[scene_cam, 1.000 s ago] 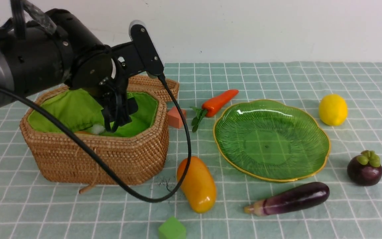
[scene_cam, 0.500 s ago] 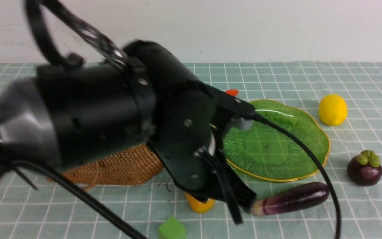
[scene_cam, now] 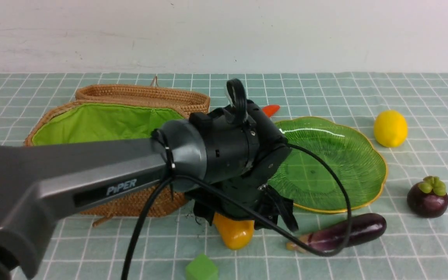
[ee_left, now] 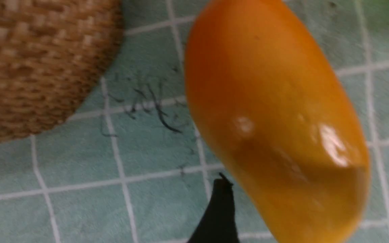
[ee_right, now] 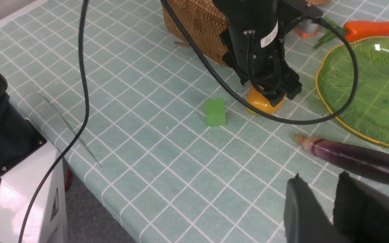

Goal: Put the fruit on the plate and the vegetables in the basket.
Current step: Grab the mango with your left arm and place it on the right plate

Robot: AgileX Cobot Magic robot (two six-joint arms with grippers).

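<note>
White wall [scene_cam: 286, 31] behind a teal checked tablecloth [scene_cam: 403, 89].

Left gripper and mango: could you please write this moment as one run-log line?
left gripper: open, straddling mango | mango: on cloth beside basket | plate: no fruit yet | right gripper: empty
</note>
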